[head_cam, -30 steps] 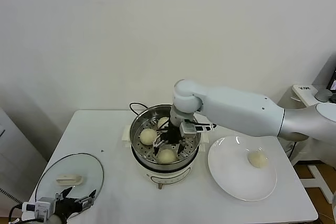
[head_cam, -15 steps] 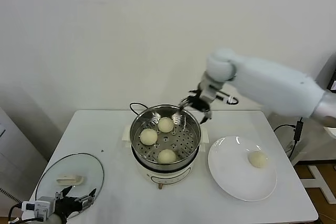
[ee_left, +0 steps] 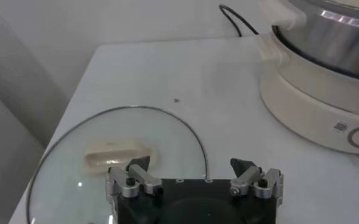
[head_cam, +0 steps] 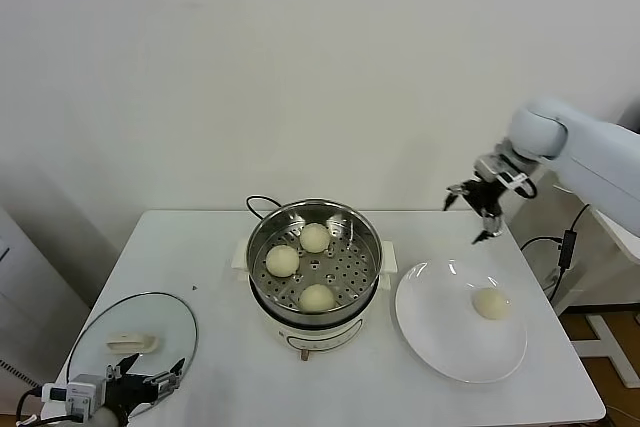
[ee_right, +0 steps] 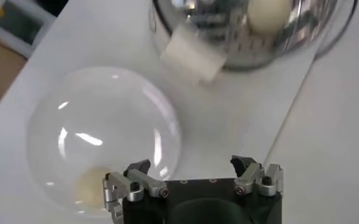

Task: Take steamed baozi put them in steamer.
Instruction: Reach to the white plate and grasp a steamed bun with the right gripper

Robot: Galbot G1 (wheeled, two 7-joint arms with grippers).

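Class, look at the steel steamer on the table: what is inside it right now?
Three baozi sit apart on the perforated tray inside the steamer. Whatever lies beneath the tray is hidden.

**Right arm swings away from the steamer toward the plate**

A second ago the right gripper (head_cam: 480,209) was down inside the steamer (head_cam: 262,237) among the buns, mid-frame. It then rose above the pot's upper-right rim and now hangs empty and open at the right of the frame, above the white plate's (head_cam: 430,322) upper edge. With the arm gone, three steamed baozi (head_cam: 314,237) show unobstructed on the perforated tray.
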